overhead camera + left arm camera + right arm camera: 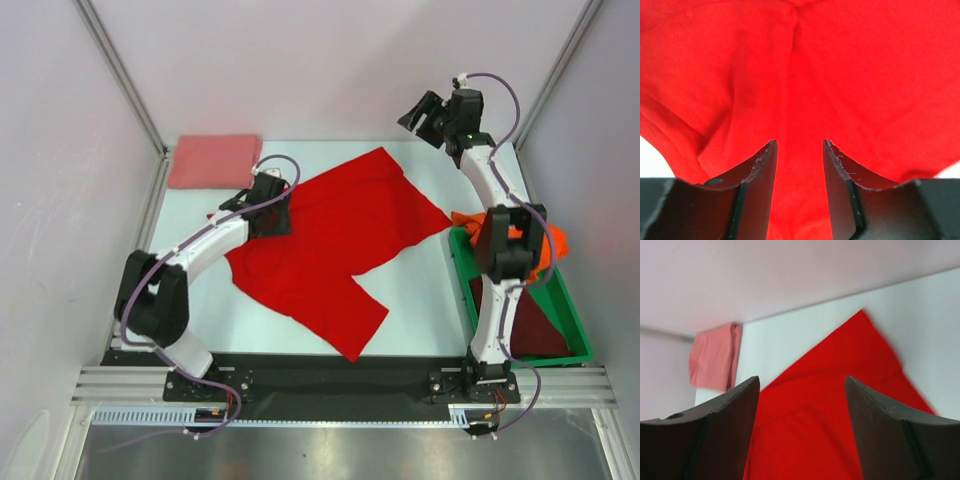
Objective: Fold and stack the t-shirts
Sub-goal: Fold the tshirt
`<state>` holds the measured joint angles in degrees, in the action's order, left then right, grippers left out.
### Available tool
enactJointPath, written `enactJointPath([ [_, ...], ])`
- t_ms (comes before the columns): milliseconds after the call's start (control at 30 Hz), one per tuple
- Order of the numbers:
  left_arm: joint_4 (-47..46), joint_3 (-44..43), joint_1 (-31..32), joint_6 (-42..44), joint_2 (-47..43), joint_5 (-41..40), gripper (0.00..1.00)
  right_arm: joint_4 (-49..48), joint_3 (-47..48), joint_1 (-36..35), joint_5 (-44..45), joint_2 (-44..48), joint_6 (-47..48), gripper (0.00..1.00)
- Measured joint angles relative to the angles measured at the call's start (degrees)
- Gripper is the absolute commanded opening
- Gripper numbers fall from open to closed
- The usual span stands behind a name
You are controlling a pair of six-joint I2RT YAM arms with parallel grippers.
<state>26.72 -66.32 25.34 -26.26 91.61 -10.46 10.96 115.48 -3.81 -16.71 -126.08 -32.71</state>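
Note:
The bright red t-shirt point(330, 245) lies spread and rumpled on the middle of the table. My left gripper point(268, 208) sits low over its left edge. In the left wrist view it point(799, 142) is open, with red cloth point(800, 75) filling the view between and beyond the fingers. My right gripper point(425, 115) is raised at the back right, open and empty. Its wrist view point(802, 379) looks down on the red shirt point(840, 405) and the folded salmon-pink t-shirt point(715, 362). That pink shirt point(213, 160) lies at the back left corner. The orange shirt point(555, 240) and the dark maroon shirt point(535, 325) lie in the bin.
A green plastic bin point(572, 335) stands at the right edge of the table, beside the right arm's base. Metal frame posts and pale walls close in the back and both sides.

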Motion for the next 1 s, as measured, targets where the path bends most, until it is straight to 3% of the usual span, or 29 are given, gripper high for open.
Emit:
enactJointPath([
  [167,3.23,-8.13,0.76,3.26,10.36,-2.95,0.43,1.44,-16.68,-5.88,1.22,18.16,4.33,0.72],
  [433,7.54,-12.13,1.07,5.9,17.94,-5.09,0.4,5.42,-38.1,-8.31,3.08,30.05,9.27,0.7],
  [533,8.31,-13.77,1.11,6.32,20.0,-5.68,0.37,6.03,-42.45,-8.85,3.43,31.43,9.88,0.69],
  [767,9.6,-16.74,1.16,7.41,24.11,-6.95,0.21,5.6,-45.75,-14.45,3.82,34.97,10.51,0.69],
  [900,10.97,-17.77,1.14,8.41,25.44,-7.39,0.0,4.35,-46.23,-17.07,3.78,35.98,10.51,0.69],
  [1000,11.67,-18.82,0.59,8.98,25.73,-7.34,0.0,4.0,-46.45,-17.18,3.85,35.98,10.54,0.7],
])
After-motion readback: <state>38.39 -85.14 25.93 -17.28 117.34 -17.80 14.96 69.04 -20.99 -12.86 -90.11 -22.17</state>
